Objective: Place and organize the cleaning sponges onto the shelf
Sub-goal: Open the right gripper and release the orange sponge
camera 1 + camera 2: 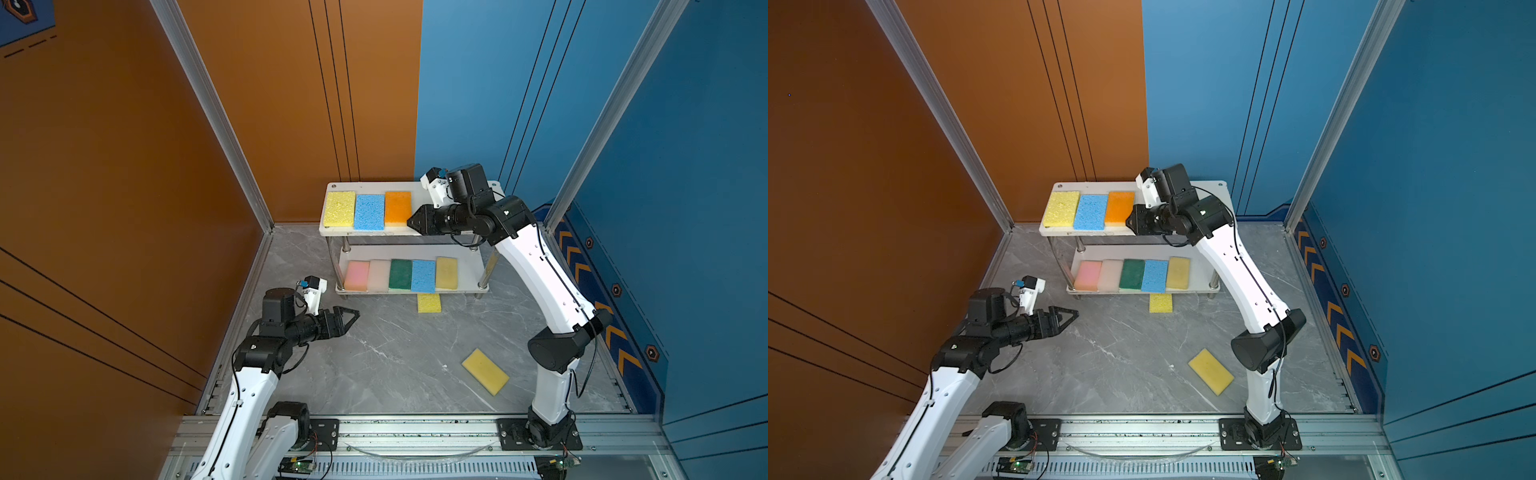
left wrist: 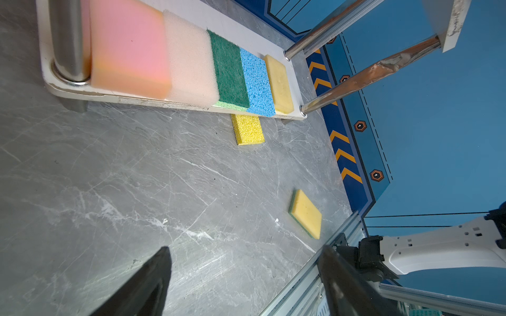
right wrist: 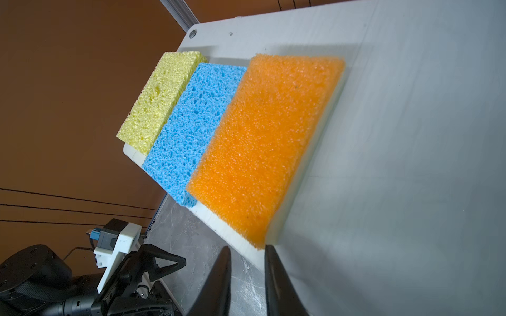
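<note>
Judging near yellow sponge light, squashy: we would pinch its long edges | right gripper slightly parted, empty | left gripper agape, empty

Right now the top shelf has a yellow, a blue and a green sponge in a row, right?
Not quite: the third is the orange sponge, not green, as the right wrist view shows. The top shelf has the yellow sponge, the blue sponge and the orange sponge in a row.
</note>
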`<state>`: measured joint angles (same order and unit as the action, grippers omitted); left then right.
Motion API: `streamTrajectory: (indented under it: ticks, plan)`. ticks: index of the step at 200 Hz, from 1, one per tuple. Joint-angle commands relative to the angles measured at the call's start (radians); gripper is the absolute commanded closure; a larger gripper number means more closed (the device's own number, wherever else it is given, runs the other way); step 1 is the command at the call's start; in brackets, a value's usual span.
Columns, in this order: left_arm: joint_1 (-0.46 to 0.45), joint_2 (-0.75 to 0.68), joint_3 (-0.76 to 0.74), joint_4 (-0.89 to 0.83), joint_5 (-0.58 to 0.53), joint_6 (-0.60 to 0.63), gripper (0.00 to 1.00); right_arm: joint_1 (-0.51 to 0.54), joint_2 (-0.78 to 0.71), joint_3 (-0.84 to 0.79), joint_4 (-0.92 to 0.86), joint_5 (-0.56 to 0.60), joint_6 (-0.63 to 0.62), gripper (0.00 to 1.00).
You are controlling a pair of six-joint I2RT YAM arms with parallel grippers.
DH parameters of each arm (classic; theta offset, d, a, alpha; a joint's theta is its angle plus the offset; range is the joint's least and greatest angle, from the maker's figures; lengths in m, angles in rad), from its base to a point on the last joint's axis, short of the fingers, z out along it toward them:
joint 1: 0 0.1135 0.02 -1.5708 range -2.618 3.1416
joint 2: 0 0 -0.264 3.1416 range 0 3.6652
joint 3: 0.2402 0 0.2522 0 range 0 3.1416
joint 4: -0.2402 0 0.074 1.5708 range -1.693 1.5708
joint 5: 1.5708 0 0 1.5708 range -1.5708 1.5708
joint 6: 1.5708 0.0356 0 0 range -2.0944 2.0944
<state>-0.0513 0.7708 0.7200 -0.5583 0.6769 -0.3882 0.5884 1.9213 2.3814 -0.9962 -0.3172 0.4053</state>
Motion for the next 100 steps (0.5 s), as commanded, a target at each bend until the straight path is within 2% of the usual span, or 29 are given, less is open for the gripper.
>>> streamTrajectory:
  ticks: [1,72,100]
  plan:
    - [0.011,-0.004,-0.011,-0.009,-0.002,0.019,0.15,0.006,0.015,0.022,-0.018,-0.009,0.004,0.74]
    - [0.011,-0.005,-0.010,-0.009,-0.001,0.019,0.15,0.008,0.002,0.021,-0.018,-0.001,-0.001,0.69]
    - [0.012,-0.007,-0.011,-0.009,-0.002,0.019,0.15,0.015,-0.021,0.017,-0.016,0.034,-0.018,0.57]
